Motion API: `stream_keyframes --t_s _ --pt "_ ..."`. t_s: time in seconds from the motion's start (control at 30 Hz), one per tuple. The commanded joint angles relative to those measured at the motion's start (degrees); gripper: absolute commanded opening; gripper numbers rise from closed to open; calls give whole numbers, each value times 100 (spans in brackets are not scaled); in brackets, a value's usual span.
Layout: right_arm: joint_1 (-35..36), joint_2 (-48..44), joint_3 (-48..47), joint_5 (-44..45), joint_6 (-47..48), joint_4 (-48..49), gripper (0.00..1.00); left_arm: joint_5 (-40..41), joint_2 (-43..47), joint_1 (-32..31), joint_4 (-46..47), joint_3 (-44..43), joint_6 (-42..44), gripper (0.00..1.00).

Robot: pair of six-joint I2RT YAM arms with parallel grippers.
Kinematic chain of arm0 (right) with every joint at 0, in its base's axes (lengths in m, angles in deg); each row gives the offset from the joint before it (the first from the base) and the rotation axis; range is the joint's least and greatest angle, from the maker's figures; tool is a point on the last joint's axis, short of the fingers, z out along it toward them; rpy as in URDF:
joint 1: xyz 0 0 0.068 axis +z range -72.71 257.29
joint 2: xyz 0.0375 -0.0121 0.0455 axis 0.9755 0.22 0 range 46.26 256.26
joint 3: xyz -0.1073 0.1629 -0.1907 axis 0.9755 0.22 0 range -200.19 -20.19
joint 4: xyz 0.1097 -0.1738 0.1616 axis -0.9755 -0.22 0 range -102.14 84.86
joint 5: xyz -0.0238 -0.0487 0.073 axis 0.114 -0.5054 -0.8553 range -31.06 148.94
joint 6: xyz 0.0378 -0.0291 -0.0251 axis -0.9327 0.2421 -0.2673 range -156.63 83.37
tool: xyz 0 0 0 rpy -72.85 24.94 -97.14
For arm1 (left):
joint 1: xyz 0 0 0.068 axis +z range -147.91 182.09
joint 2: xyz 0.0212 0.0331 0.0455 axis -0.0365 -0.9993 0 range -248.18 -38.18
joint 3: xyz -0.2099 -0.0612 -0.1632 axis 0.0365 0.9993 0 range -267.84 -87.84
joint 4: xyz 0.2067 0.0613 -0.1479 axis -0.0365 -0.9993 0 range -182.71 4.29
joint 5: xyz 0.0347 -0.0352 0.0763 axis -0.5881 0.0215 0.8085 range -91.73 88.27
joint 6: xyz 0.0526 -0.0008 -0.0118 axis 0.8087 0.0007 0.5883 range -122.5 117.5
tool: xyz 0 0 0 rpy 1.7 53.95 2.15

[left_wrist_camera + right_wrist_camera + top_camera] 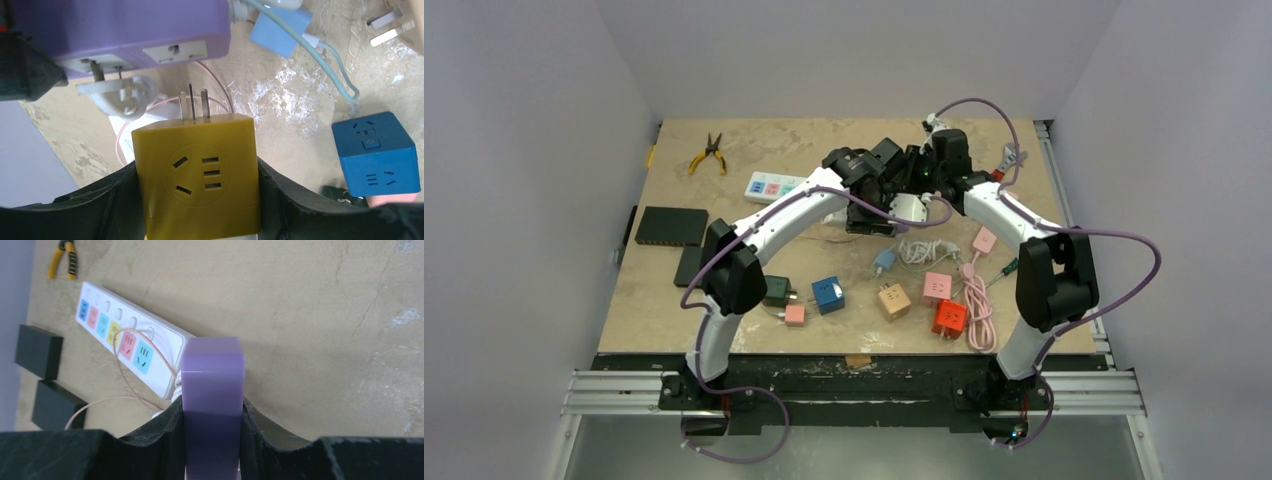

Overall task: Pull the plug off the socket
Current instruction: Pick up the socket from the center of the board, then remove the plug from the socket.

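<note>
Our left claw [197,212] clamps yellow plastic cube plug [197,165], our right claw [212,452] purple socket block [212,385]; both seem rigid, light; hold flat sides.

Bright, even, diffuse light from above. Soft shadow beside purple plastic socket block [212,390] on mottled beige bench [325,315]. Wrist pics blur at btm edges; top pic sharp.

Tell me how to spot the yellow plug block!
Follow the left arm to the middle of the table, where its black fingers squeeze one block. It is mustard yellow with three metal prongs sticking out toward the purple socket box, unlike the blue cube lying loose nearby.
</note>
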Motion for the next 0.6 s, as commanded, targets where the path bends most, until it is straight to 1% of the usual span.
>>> stream_keyframes --t_s 0.0,0.1,0.3,0.47,0.53,0.57 --pt "200 66 -427 805 673 -124 0 128 368 33 -99 -37 238 0" --pt "210 134 -415 985 706 -154 0 113 523 76 -163 125 225 0" --pt "209 102 -356 1162 767 -178 0 118 1095 424 61 1395 26 0" --pt "208 78 -395 1164 768 -220 0 72 1264 598 279 1848 -212 0" --pt "208 43 -384 1004 745 -167 0 22 1288 609 407 1999 -205 4" --pt "209 19 -359 883 712 -101 0 7 1311 611 514 2102 -209 9"
